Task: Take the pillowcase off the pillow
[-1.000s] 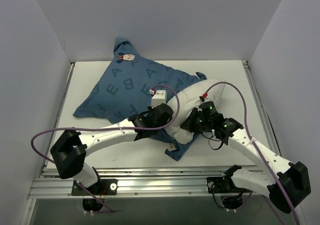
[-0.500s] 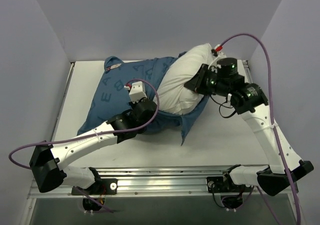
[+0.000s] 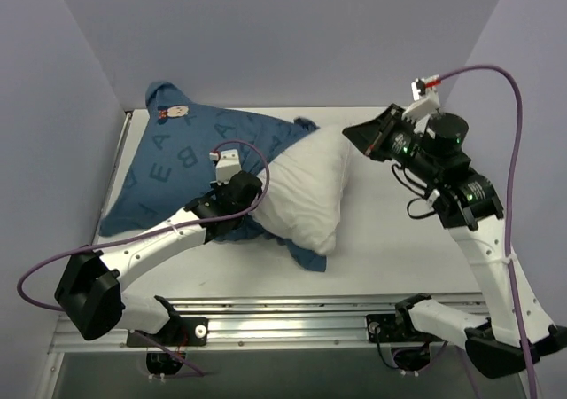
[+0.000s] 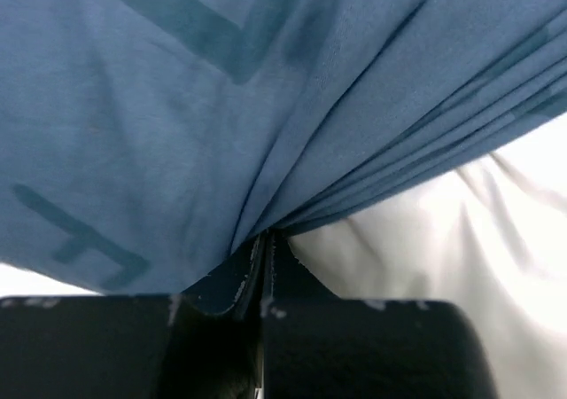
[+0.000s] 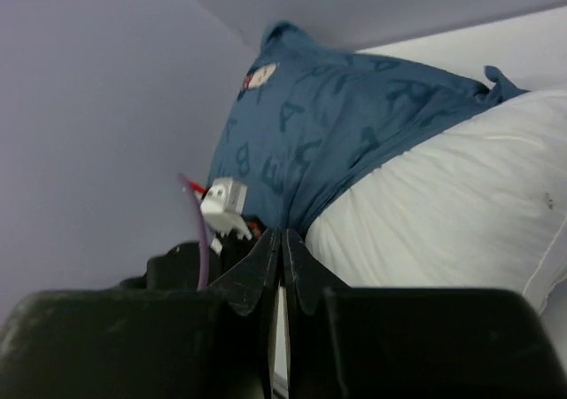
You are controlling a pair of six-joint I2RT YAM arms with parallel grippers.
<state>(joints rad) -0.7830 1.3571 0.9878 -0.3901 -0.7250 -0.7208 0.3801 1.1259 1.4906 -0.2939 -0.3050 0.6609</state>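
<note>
Pillowcase in left claw — pillow alongside

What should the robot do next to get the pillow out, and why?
Probably open the jaws of the right arm and lower them onto the pillow. It sticks halfway out; those jaws are shut on nothing, and the left arm pinches the pillowcase.

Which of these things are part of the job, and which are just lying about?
Part of the job: pillowcase, pinched in the shut left hand; pillow, partly out of it; right hand, shut on nothing.
Just there: table; purple cables.
</note>
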